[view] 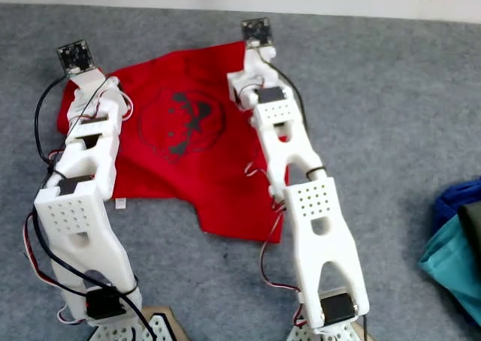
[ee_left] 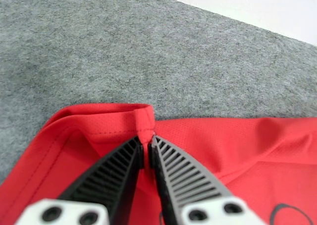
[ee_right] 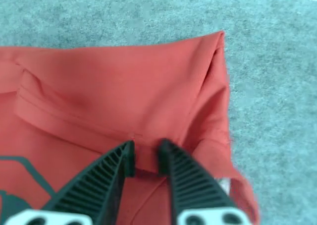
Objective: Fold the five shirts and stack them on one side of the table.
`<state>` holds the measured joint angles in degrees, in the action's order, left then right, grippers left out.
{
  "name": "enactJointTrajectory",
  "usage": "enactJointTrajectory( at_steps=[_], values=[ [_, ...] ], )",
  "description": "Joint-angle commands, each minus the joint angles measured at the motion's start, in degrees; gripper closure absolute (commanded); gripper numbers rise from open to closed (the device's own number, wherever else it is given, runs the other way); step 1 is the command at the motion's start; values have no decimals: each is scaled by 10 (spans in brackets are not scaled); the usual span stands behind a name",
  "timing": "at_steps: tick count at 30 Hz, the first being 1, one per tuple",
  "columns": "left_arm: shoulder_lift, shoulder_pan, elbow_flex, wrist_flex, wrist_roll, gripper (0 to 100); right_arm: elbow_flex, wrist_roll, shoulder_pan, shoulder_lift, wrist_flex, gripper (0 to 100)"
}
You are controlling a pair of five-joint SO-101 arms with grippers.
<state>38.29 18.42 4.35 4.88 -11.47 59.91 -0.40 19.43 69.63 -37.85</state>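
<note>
Nearest to the arm bases, bare grey table [view: 225, 281], and well apart at its right edge a heap of blue and teal shirts [view: 458, 243], not folded as far as can be judged. Just beyond the bases, the near hem of the red shirt [view: 173, 172], spread flat between the two arms, print upward, a little skewed, with its lowest corner closer to the right arm. Long axis from side to side, so running across in front of the bases. At the far edge, one gripper at each corner. Left gripper [ee_left: 147, 141] closed tight on a small fold of the hem at the far left corner. Right gripper [ee_right: 146, 149] closing on a ridge of cloth close to the far right corner, with a narrow gap between the jaws, not yet a grip. Held edge therefore lying across, from side to side, and the whole body of the shirt lying back toward the bases from both grippers. Probably the first fold in hand: calls for both corners to be drawn together toward the near hem at equal pace, otherwise a crooked fold.
</note>
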Motion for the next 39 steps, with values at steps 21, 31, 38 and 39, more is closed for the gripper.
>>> enactJointTrajectory(
  at_steps=[21,31,38,39],
  values=[
    [-8,-10,-28,0,-7,993,10,28,-2,-79,-47,991],
    [-7,-8,-197,-172,-7,993,10,-24,-22,-176,-122,991],
    [-8,-8,-325,-361,-7,993,10,-24,-24,-228,-190,991],
    [-8,-8,-342,-393,-7,993,10,-24,-23,-241,-206,991]
  ],
)
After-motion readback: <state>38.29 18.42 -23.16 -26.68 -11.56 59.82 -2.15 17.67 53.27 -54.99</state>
